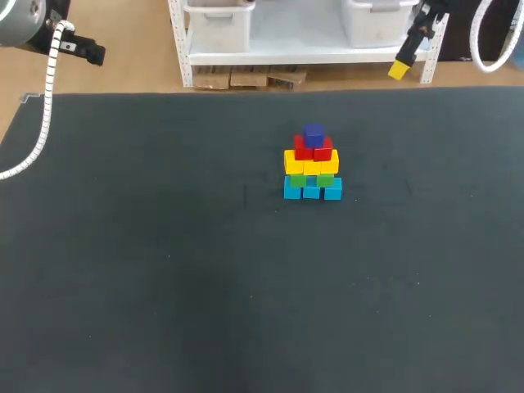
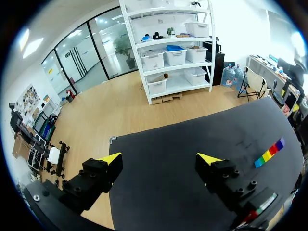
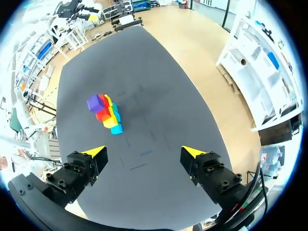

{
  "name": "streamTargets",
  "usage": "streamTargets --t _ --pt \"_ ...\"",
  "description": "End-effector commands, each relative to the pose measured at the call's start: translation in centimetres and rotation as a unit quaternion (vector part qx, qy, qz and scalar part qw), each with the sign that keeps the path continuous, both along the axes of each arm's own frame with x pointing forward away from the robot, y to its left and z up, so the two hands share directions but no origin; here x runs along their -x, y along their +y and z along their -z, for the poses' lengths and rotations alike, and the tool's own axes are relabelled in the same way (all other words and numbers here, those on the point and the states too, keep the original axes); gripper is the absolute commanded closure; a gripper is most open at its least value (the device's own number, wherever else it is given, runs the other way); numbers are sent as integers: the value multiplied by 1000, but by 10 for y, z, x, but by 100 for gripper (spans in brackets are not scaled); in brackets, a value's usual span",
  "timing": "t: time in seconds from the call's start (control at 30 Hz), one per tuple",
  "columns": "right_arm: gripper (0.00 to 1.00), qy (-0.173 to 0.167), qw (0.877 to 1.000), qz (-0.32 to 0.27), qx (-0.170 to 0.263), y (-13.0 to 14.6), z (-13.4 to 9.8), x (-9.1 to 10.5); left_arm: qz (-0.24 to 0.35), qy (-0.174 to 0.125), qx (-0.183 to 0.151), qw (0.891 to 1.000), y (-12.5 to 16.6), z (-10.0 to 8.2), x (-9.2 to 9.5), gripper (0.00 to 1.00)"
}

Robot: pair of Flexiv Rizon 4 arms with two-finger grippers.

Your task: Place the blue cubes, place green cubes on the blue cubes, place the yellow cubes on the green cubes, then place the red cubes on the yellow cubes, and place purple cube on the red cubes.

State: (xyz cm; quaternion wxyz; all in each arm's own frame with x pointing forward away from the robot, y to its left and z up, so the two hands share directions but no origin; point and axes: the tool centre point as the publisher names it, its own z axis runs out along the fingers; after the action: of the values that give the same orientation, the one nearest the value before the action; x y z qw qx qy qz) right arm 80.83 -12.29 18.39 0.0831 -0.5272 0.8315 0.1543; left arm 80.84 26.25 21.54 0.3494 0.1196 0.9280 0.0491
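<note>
Left claw (image 2: 159, 161) spread, empty, up by the table's (image 1: 164, 246) left rear corner. Right claw (image 3: 144, 151) same, rear right. Both well apart from the stack (image 1: 312, 164), presumably so nothing nudges it. Stack is mid-table, towards the rear. Count:
- blue (image 1: 311, 191): 3, base
- green (image 1: 297, 180): 2 visible
- yellow (image 1: 311, 164): looks like 3, seams unclear
- red (image 1: 313, 151): 2
- purple (image 1: 313, 133): 1, on top

Narrows upward for stability. Looks complete.

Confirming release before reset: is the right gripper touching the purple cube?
Apart. The right wrist view shows the right gripper open, with a stretch of bare table between it and the purple cube.
</note>
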Motion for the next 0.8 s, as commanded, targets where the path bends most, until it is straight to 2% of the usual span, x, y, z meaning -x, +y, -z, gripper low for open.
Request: streamTargets --t 0.03,0.1,0.2,0.8 --pt "0 -107 993 45 -6 -7 3 9 1 0 1 1000 1 0 0 0" --pt "0 -109 993 47 -4 -8 5 9 1 0 1 1000 1 0 0 0" --pt "0 -106 992 53 -31 -9 6 9 1 0 1 1000 1 0 0 0" --pt "0 -106 992 53 -31 -9 6 9 1 0 1 1000 1 0 0 0"
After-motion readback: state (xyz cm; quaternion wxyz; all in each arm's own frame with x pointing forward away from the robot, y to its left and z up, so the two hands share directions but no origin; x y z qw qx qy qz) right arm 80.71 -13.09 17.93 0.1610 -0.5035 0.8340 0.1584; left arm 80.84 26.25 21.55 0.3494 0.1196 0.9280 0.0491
